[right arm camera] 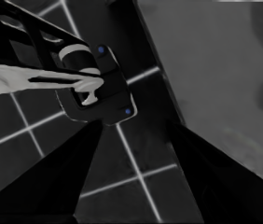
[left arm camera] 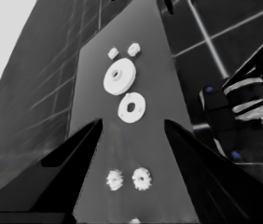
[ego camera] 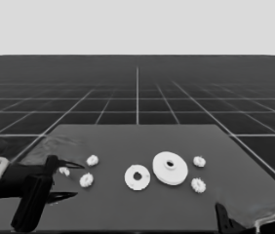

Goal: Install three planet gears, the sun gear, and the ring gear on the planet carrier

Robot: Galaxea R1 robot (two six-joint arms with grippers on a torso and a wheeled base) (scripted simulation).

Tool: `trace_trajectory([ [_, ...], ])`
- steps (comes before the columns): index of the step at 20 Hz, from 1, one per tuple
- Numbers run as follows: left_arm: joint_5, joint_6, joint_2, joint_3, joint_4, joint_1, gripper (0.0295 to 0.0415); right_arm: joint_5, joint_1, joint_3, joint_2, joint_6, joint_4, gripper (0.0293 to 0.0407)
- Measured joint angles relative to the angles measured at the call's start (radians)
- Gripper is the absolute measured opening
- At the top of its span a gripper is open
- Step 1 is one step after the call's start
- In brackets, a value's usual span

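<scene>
1. Here, a dark table [ego camera: 142,204] holds seven white parts, all lying loose and flat.
2. Near the table's middle lies the smaller round part [ego camera: 137,177], the planet carrier, with nothing on it. Just beside it, toward the right, lies the larger round part [ego camera: 170,167], the ring gear; their rims look nearly touching.
3. Two planet gears sit right of the larger round part: one farther back [ego camera: 199,161], one nearer [ego camera: 198,185].
4. Two more gears lie left of the smaller round part: one farther back [ego camera: 92,160], one nearer [ego camera: 86,180].
5. A thin white piece [ego camera: 65,171] lies at the table's left end, between the left gripper's fingers.
6. The left gripper [ego camera: 73,180] waits over that left end, jaws spread wide and holding nothing; its wrist view shows the two nearby gears between the wedges.
7. The right gripper [right arm camera: 134,126] is parked past the table's near right corner, jaws apart and empty.
</scene>
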Motion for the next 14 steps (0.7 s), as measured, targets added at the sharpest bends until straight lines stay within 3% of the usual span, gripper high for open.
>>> trace_trajectory([
  [1,-0.02,0.001,0.001,-0.028,0.03,-0.026,0.0297,-0.01,0.02,-0.023,-0.006,0.001,-0.031,0.0308],
  [2,-0.031,0.002,0.001,-0.046,0.047,-0.042,0.0314,-0.015,0.032,-0.037,-0.009,0.002,-0.049,0.0337],
  [3,-0.038,0.002,0.002,-0.056,0.058,-0.051,0.0346,-0.019,0.039,-0.045,-0.011,0.003,-0.06,0.0368],
  [4,0.347,-0.483,0.201,-0.261,0.405,0.019,0.0383,-0.021,0.043,-0.05,-0.012,0.003,-0.066,0.038],
  [5,0.683,-0.914,0.418,-0.511,0.25,0.02,0.0404,-0.022,0.045,-0.052,-0.013,0.003,-0.07,0.0383],
  [6,0.772,-1.074,0.558,-0.782,0.04,0.026,0.04,-0.023,0.047,-0.054,-0.013,0.003,-0.072,0.0384],
  [7,0.801,-1.124,0.644,-1.0,-0.091,0.038,0.0393,-0.023,0.047,-0.055,-0.013,0.003,-0.073,0.0384],
  [8,0.821,-1.132,0.704,-1.159,-0.167,0.047,0.0388,-0.023,0.048,-0.055,-0.014,0.003,-0.074,0.0384],
  [10,0.848,-1.118,0.776,-1.348,-0.234,0.058,0.0385,-0.023,0.048,-0.055,-0.014,0.003,-0.075,0.0385],
  [13,0.864,-1.098,0.817,-1.454,-0.26,0.063,0.0385,-0.023,0.048,-0.056,-0.014,0.003,-0.075,0.0385],
  [14,0.759,-1.098,0.819,-1.46,-0.16,0.178,0.0385,-0.023,0.048,-0.056,-0.014,0.003,-0.075,0.0385],
])
